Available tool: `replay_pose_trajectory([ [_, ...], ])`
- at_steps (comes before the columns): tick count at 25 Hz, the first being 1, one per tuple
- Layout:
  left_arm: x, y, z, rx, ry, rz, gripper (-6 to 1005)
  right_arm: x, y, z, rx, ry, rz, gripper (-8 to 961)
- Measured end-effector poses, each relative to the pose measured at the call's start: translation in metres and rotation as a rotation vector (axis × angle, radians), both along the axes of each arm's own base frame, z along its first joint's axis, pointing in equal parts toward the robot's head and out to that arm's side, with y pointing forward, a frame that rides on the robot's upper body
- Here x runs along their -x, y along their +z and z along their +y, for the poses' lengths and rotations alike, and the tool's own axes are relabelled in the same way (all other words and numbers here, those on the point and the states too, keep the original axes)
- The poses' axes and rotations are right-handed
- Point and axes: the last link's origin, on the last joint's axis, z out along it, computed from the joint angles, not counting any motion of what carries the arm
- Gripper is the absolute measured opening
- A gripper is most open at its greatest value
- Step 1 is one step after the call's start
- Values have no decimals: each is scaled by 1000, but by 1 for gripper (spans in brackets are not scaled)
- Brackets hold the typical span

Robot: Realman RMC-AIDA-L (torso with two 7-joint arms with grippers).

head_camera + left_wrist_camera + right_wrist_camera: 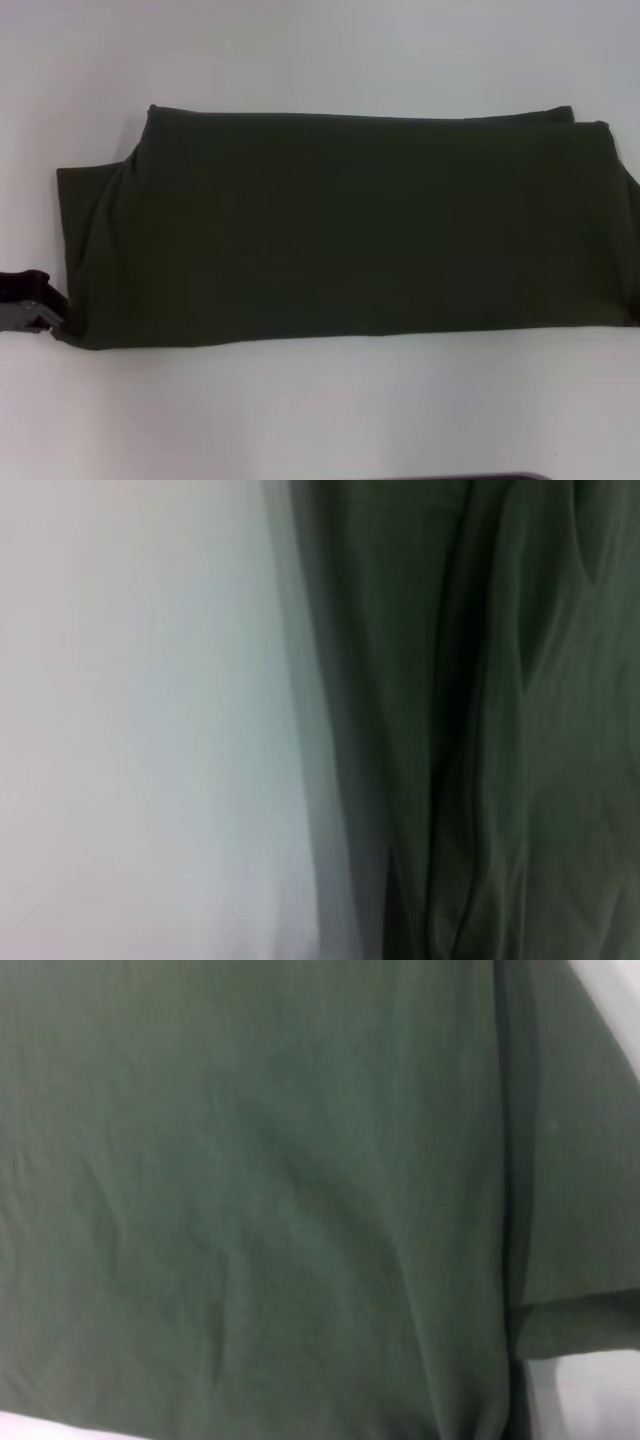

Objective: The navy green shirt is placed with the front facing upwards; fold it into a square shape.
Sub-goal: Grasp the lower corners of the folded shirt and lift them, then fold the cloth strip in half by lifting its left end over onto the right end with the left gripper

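Observation:
The navy green shirt [340,230] lies on the white table [320,420] as a long band folded lengthwise, with plain green fabric facing up and no lettering showing. A sleeve or side part sticks out at its left end [90,210]. My left gripper [40,316] sits low at the shirt's near-left corner, touching the cloth edge. In the left wrist view the shirt's wrinkled edge [470,730] lies beside bare table. The right wrist view is filled with the shirt's fabric [260,1190] and shows a layered folded edge [560,1260]. The right gripper does not show.
White table surface surrounds the shirt in front, behind and to the left [300,60]. The shirt's right end reaches the picture's right border. A dark strip [450,477] shows at the near edge of the head view.

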Motion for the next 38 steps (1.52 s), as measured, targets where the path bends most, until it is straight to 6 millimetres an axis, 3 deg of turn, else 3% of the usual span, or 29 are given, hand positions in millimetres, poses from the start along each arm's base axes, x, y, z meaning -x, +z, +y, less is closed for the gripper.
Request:
replay_pose_trajectory([
  [13, -1, 1, -2, 4, 2, -10, 156, 1, 2, -1, 7, 9, 11, 29],
  [21, 3, 25, -3, -104, 24, -68, 162, 2, 13, 4, -63, 11, 51, 93],
  [24, 6, 34, -4, -129, 27, -51, 394, 1, 21, 5, -81, 17, 48, 171],
  [30, 8, 53, 0, -171, 18, -39, 501, -1, 50, 8, -190, 56, 85, 336],
  [34, -4, 66, 6, -245, -42, -133, 572, 19, 73, 18, -389, 185, 277, 472],
  [38, -21, 71, 10, -283, -123, -248, 585, 36, 71, 25, -472, 279, 422, 607],
])
